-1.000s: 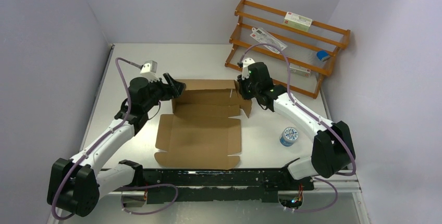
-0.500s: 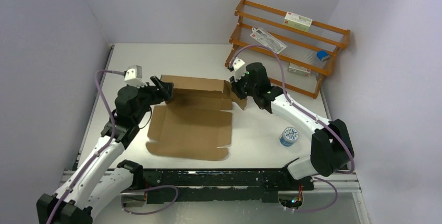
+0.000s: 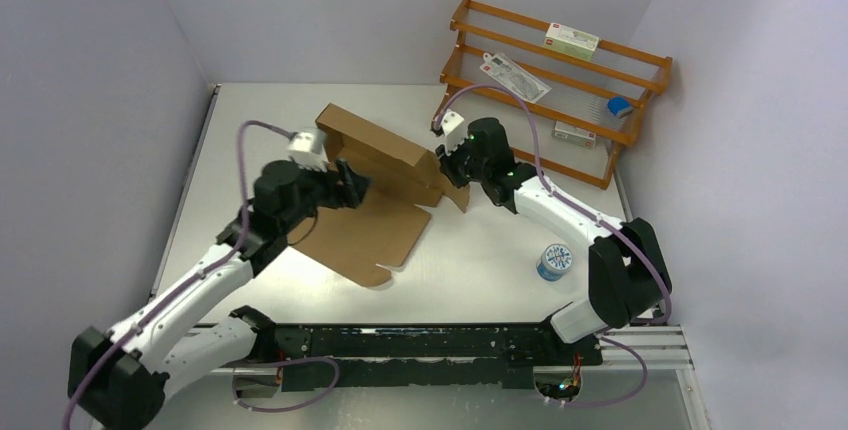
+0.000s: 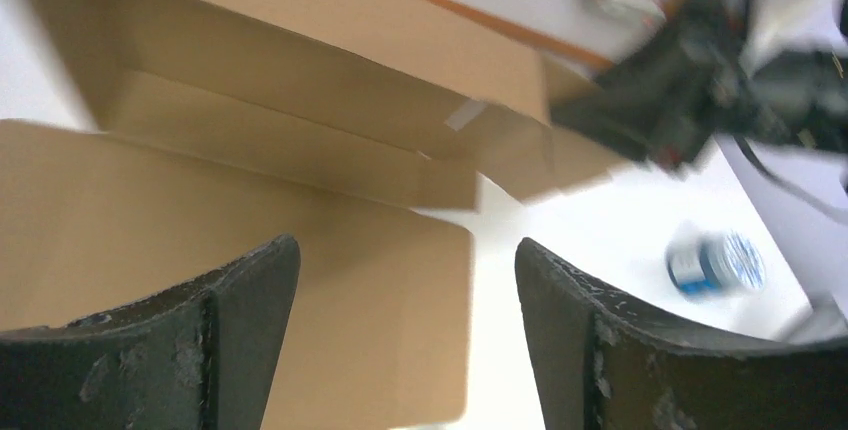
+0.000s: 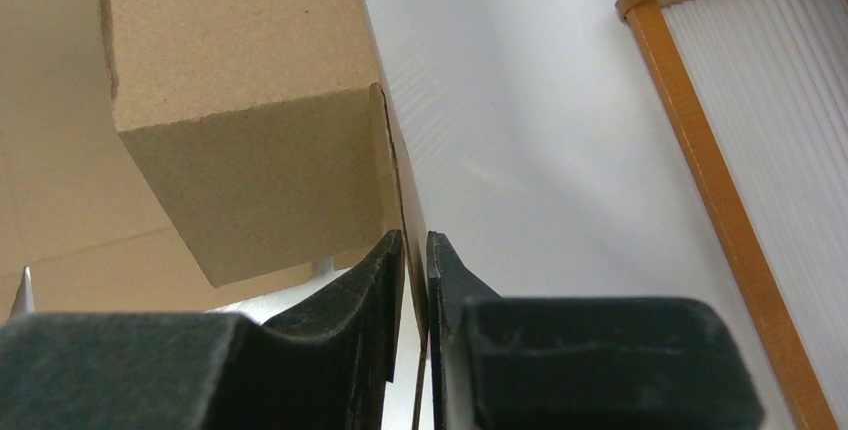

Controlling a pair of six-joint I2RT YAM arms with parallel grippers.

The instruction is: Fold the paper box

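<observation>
Rotation: you swung the paper box (image 3: 372, 153), its left end now farther. Your right gripper (image 5: 415, 250) pinches its right flap; your left gripper (image 4: 405, 250) gapes empty. The far wall remains folded up.

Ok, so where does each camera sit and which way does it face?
Top external: above and behind, looking down on the table; left arm, right arm show.
Left wrist: faces across the paper box toward the tin; open left pincer shows.
Right wrist: faces toward the rack; right pincer shows, shut on the box's flap.
Shared: all three show the box.
</observation>
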